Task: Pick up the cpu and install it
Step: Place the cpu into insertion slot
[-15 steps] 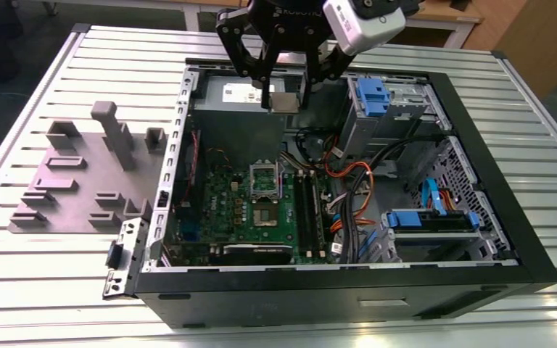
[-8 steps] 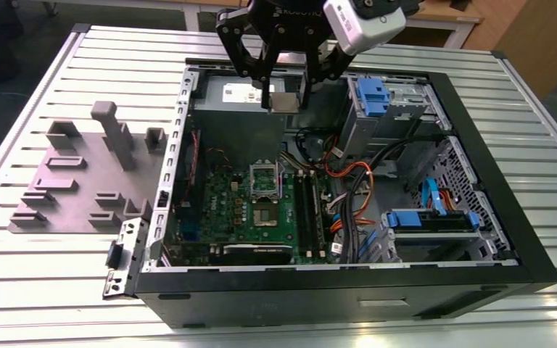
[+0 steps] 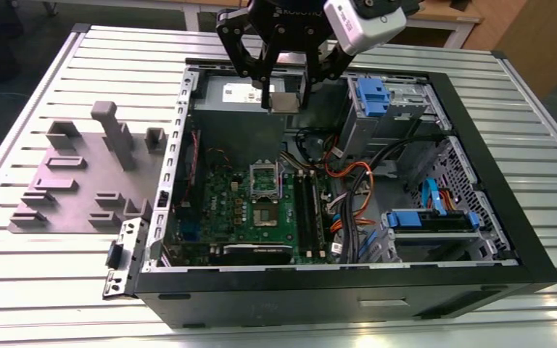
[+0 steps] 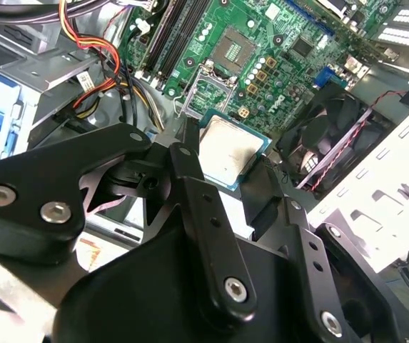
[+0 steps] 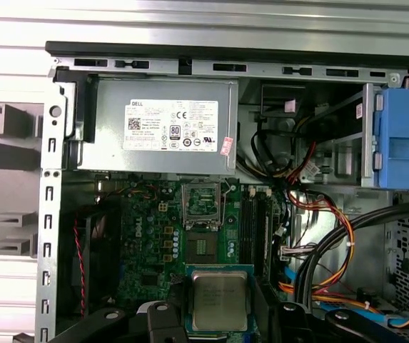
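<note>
The cpu, a small silvery square chip with a thin dark rim, hangs above the back of the open computer case, in front of the power supply. My gripper is shut on it, one black finger on each side. In both wrist views the cpu sits flat between the fingers of the gripper. The open metal-framed socket lies on the green motherboard below, apart from the chip.
The dark square socket sits on the board beside its raised metal frame. Orange and black cables cross the case middle. Blue drive brackets stand on the exterior view's right. A grey blocky fixture rests on the slatted table.
</note>
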